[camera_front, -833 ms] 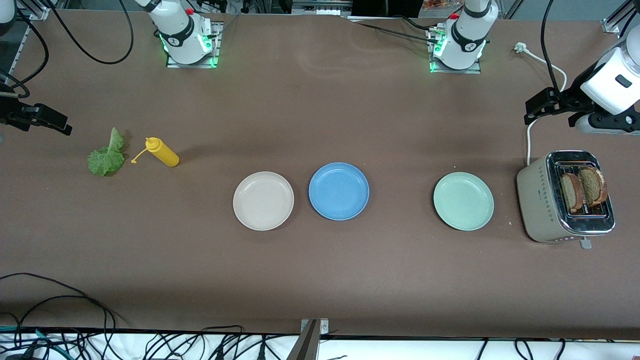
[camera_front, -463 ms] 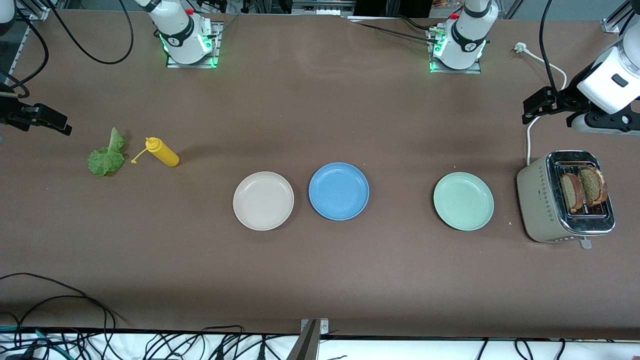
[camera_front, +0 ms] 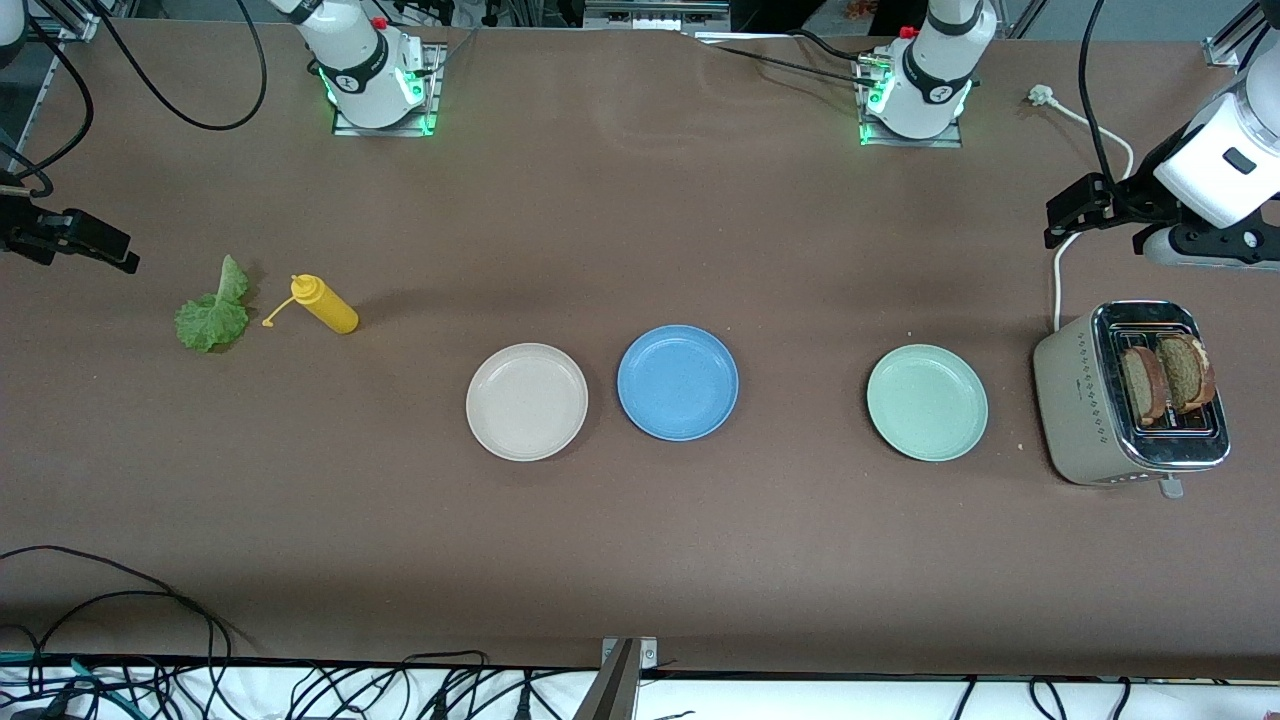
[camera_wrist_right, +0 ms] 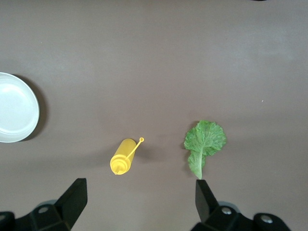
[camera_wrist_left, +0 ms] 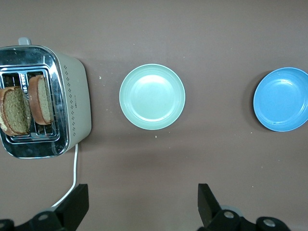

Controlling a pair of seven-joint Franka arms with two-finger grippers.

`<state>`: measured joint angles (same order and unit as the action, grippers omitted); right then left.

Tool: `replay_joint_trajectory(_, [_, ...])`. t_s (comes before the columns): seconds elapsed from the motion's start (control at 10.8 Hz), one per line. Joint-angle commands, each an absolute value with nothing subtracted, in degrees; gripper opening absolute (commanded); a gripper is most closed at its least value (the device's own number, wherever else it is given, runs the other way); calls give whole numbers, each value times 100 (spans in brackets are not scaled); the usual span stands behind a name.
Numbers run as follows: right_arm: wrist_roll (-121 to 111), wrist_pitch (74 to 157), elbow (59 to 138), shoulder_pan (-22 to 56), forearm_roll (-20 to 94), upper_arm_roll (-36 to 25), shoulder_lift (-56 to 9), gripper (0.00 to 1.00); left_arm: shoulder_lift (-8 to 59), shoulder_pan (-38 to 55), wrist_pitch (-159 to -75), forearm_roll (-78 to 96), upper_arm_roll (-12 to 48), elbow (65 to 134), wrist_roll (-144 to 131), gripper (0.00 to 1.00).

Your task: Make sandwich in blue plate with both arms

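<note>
The blue plate (camera_front: 677,382) lies empty mid-table and also shows in the left wrist view (camera_wrist_left: 282,98). Two brown bread slices (camera_front: 1165,380) stand in the toaster (camera_front: 1075,400) at the left arm's end; they also show in the left wrist view (camera_wrist_left: 26,106). The green lettuce leaf (camera_front: 212,310) lies flat at the right arm's end and also shows in the right wrist view (camera_wrist_right: 204,142). My left gripper (camera_front: 1095,215) (camera_wrist_left: 142,204) is open and empty, high over the table beside the toaster. My right gripper (camera_front: 65,240) (camera_wrist_right: 139,199) is open and empty, high over the table beside the lettuce.
A beige plate (camera_front: 526,401) lies beside the blue plate toward the right arm's end. A mint-green plate (camera_front: 927,402) lies between the blue plate and the toaster. A yellow squeeze bottle (camera_front: 325,305) lies beside the lettuce. The toaster's white cord (camera_front: 1057,280) runs toward the bases.
The left gripper has stayed still by the toaster. The right gripper has edged a little toward the table's end. Nothing on the table has moved.
</note>
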<state>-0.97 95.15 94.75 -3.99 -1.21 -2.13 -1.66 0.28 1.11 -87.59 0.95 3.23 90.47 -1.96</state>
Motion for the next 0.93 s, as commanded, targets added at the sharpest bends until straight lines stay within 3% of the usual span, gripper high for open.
replay_joint_trajectory(0.0, [-158, 9413, 9299, -439, -79, -202, -264, 100, -9, 114, -8763, 193, 316, 9035, -88, 100])
replay_joint_trajectory(0.83, [-62, 9246, 9351, -404, -184, -185, -246, 100, -9, 114, -8763, 193, 325, 9035, -97, 100])
